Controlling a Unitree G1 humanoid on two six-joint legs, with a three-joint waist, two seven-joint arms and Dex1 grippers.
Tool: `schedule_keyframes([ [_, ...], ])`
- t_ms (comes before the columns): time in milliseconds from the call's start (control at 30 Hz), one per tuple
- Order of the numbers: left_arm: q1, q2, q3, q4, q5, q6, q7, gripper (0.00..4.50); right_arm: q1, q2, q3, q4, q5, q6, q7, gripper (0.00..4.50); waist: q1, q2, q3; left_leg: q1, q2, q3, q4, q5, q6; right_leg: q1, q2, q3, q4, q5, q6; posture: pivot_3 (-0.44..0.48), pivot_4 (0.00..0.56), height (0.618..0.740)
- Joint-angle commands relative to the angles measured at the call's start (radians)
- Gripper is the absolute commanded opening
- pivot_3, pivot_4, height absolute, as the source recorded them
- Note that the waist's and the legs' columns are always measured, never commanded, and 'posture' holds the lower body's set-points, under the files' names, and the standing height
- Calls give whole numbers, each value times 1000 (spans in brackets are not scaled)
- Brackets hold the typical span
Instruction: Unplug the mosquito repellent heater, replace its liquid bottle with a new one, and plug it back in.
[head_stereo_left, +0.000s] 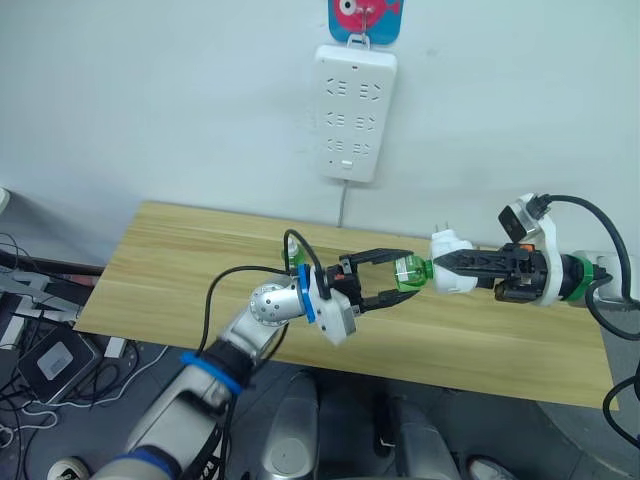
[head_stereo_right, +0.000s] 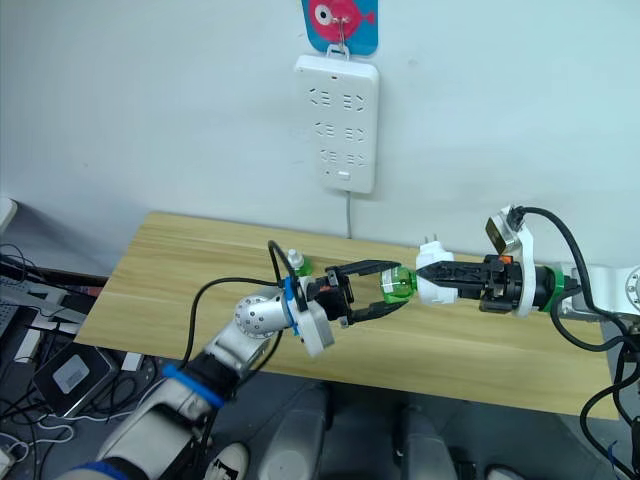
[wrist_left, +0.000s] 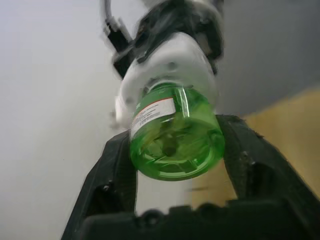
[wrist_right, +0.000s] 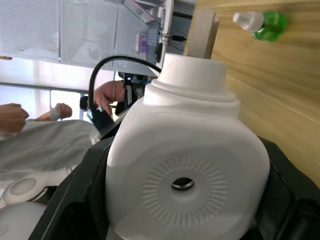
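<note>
The two eye views are looking from the head, forward and down, and both are sharing the same scene: the wooden table (head_stereo_left: 180, 260), the wall and the white power strip (head_stereo_left: 356, 110), seen from a middle distance. The left wrist view is looking along the left gripper (wrist_left: 177, 200) from very near, facing the bottom of the green bottle (wrist_left: 176, 142). The right wrist view is looking along the right gripper (wrist_right: 180, 210), very close to the mosquito repellent heater (wrist_right: 185, 170), with the table behind it.
</note>
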Motion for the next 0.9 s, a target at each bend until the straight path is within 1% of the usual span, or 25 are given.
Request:
schedule_keyframes([
  [33,-25,97,85,-198,-591,719,20,2231,-8,-23,-25,-70,35,15,43,3127,-11,0,0,0,0,-3,0,0,0,0,1,-1,0,-1,0,309,287,740],
  [67,-46,115,117,-189,-752,887,51,2231,-8,-22,-22,-84,35,15,49,3127,-18,0,0,0,1,-5,0,1,1,1,2,-2,0,-3,4,309,287,740],
  [100,-69,125,142,-159,-867,1022,77,2231,-7,-24,-18,-101,35,16,56,3127,-25,0,0,0,1,-6,0,2,3,1,3,-4,0,-4,4,309,289,740],
  [133,-94,132,159,-110,-954,1147,95,2231,-4,-23,-15,-113,35,16,61,3127,-31,0,0,0,1,-7,0,2,4,2,3,-5,0,-4,4,311,289,740],
  [200,-127,137,189,-29,-1062,1327,91,2231,-3,-22,-8,-121,35,13,68,3127,-47,0,0,0,0,-8,0,4,6,3,3,-6,0,-4,4,310,287,740],
  [267,-144,128,224,37,-1110,1445,84,2231,-4,-25,-3,-119,35,9,71,3127,-65,0,0,1,-1,-8,1,4,6,3,3,-6,0,-4,4,309,289,740],
  [333,-148,126,247,70,-1094,1524,59,2231,-1,-35,-4,-111,35,8,72,3127,-72,0,0,0,-1,-7,0,4,6,3,2,-5,0,-4,4,309,289,740],
  [433,-137,135,277,81,-1035,1596,14,2231,6,-59,-12,-91,35,7,67,3127,-80,0,0,0,-1,-7,-1,4,6,2,2,-5,0,-4,3,294,292,740],
  [567,-110,143,333,90,-964,1635,-17,2231,28,-91,-36,-50,-1,0,62,3127,-87,0,0,0,0,-8,-2,4,6,2,3,-6,0,-4,2,290,295,740],
  [600,-102,147,346,84,-947,1641,-29,2231,33,-94,-44,-40,-41,-6,59,3127,-89,0,0,0,-1,-8,-2,4,6,2,3,-6,0,-4,2,289,295,740],
  [667,-86,156,367,71,-907,1647,-47,2231,46,-90,-56,-28,-163,-36,60,3127,-89,0,0,0,-1,-7,-1,4,6,2,2,-5,0,-4,2,289,295,740],
  [700,-79,159,376,69,-887,1649,-58,2231,53,-84,-52,-26,-255,-69,62,3127,-89,0,0,0,-1,-7,-1,4,6,2,2,-5,0,-4,2,296,298,740],
  [800,-60,150,390,63,-819,1639,-71,2231,62,-82,61,7,-614,-187,28,3127,-89,0,0,0,-1,-6,-1,4,6,2,2,-4,0,-4,2,296,298,740],
  [833,-54,143,393,53,-804,1641,-76,2231,61,-90,129,36,-759,-239,30,3127,-89,0,0,1,-1,-6,-1,4,6,2,1,-4,0,-4,2,302,298,740],
  [900,-49,128,403,39,-785,1649,-84,2231,57,-90,208,88,-955,-314,54,3127,-86,0,0,0,-2,-5,-1,4,6,1,0,-3,0,-4,2,302,298,740],
])
